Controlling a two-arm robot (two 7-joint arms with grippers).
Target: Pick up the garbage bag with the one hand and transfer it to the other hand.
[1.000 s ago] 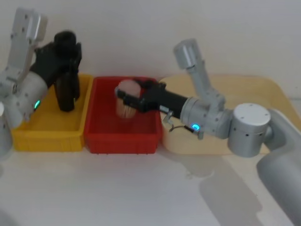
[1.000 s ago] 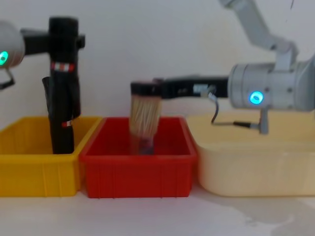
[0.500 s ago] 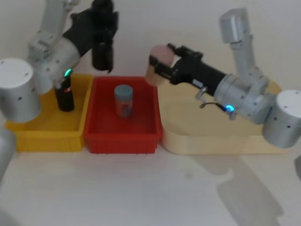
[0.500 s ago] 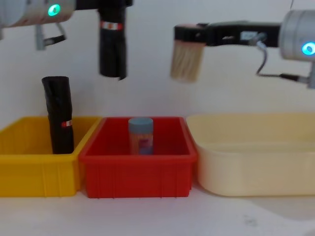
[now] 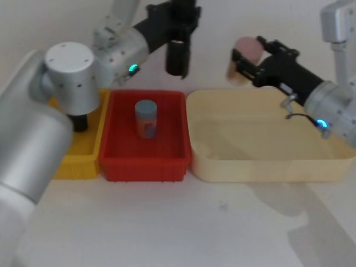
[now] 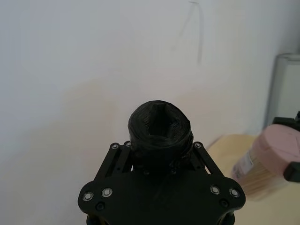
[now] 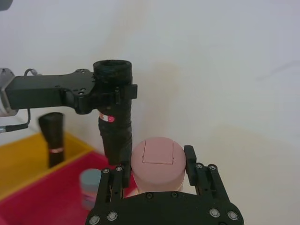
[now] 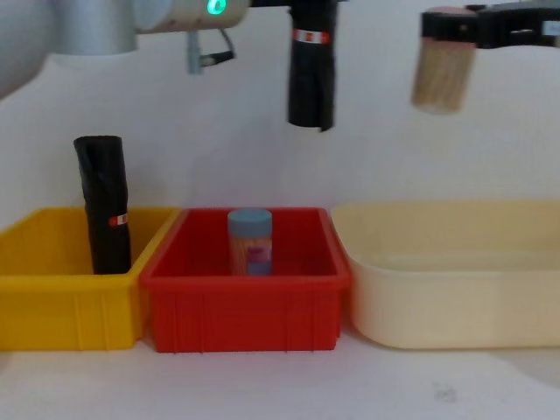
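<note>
On my screens the white table (image 5: 222,233) carries three containers in a row: a wide cream tray (image 5: 267,169) on the right, a red bin (image 5: 144,168) in the middle and a yellow bin (image 8: 61,306) on the left. The green-lit left arm reaches across high above them. Its left pincer (image 5: 179,19) is clamped round the top end of the garbage bag (image 8: 311,83), which hangs upright in the air over the far right part of the red bin, well clear of it, red-and-white band near the top. Over the tray's far edge, the blue-lit arm's right pincer (image 5: 248,58) grips a pink-capped tub of sticks (image 8: 444,70), apart from the bag. A second black roll (image 8: 103,206) stands in the yellow bin. A grey-blue canister (image 8: 250,242) stands upright in the red bin.
</note>
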